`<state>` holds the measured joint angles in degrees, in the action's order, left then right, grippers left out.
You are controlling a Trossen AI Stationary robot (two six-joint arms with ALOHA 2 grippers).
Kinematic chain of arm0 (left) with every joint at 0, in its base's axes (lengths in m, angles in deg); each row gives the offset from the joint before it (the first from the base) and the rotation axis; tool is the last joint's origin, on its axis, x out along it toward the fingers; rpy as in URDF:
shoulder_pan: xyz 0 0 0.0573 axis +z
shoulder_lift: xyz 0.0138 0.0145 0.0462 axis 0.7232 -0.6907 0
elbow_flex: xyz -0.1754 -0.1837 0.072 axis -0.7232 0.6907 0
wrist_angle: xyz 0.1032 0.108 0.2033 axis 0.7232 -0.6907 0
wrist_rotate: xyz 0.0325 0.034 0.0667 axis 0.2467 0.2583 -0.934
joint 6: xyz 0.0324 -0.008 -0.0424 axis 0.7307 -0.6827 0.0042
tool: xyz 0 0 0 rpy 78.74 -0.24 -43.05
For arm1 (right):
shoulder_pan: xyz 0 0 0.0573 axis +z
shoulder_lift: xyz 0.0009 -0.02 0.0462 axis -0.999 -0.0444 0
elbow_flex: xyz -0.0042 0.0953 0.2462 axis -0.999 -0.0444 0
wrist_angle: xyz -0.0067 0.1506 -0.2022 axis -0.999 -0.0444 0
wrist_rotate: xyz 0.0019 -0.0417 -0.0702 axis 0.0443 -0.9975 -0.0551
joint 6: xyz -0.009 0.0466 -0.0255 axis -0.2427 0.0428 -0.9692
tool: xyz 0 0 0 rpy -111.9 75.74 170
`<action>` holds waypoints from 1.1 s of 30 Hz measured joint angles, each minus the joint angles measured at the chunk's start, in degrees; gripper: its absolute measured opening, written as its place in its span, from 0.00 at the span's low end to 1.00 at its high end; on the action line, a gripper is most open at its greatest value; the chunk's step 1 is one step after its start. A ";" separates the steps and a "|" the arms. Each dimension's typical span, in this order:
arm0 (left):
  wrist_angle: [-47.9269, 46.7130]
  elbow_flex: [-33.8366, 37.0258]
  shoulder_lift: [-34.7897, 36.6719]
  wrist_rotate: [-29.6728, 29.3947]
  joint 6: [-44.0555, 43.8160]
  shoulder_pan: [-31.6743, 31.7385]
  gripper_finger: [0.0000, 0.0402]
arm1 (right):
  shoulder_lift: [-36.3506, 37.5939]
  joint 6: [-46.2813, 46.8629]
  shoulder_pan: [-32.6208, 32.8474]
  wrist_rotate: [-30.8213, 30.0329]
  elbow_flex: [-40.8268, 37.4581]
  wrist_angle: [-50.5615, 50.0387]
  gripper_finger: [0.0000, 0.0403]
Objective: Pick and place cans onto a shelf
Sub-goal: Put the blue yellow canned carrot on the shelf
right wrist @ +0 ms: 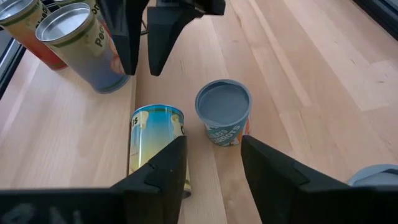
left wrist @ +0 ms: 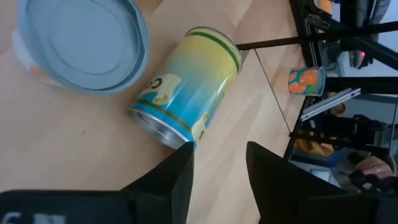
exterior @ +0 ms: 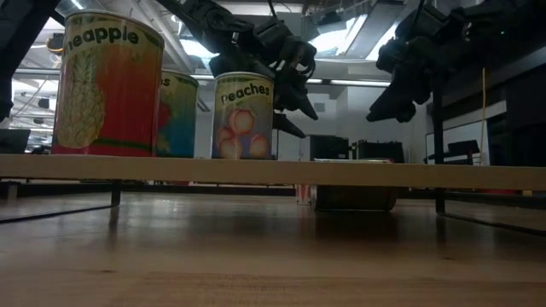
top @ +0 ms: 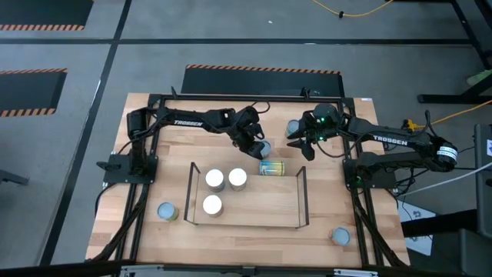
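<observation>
From my station the tabletop (right wrist: pixel 323 56) reads as pale, smooth planked wood with a matt finish. The toppled teal-yellow can (left wrist: pixel 186 87) shows a glossy printed label and a bright bare-metal rim. The upright can (right wrist: pixel 222 112) has a dull grey lid. My left gripper's fingers (left wrist: pixel 180 180) look matt black.

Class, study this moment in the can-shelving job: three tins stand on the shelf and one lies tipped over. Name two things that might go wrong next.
1. The teal-yellow can lies on its side at the shelf's back edge, so it may roll when touched.
2. The open left pincer hangs right by the upright pale-blue-topped can and the fallen one; reaching for either might knock the other. The right pincer hovers near too, so the arms could clash.
</observation>
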<state>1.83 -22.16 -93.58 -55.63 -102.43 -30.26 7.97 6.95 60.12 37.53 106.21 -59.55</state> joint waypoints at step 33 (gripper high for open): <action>2.12 0.08 -5.06 -2.87 0.06 -3.47 0.35 | 0.04 0.00 0.00 0.00 -0.02 -0.10 0.39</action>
<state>3.95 -22.08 -98.64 -58.50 -102.37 -33.73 8.01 6.95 60.12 37.53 106.19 -59.65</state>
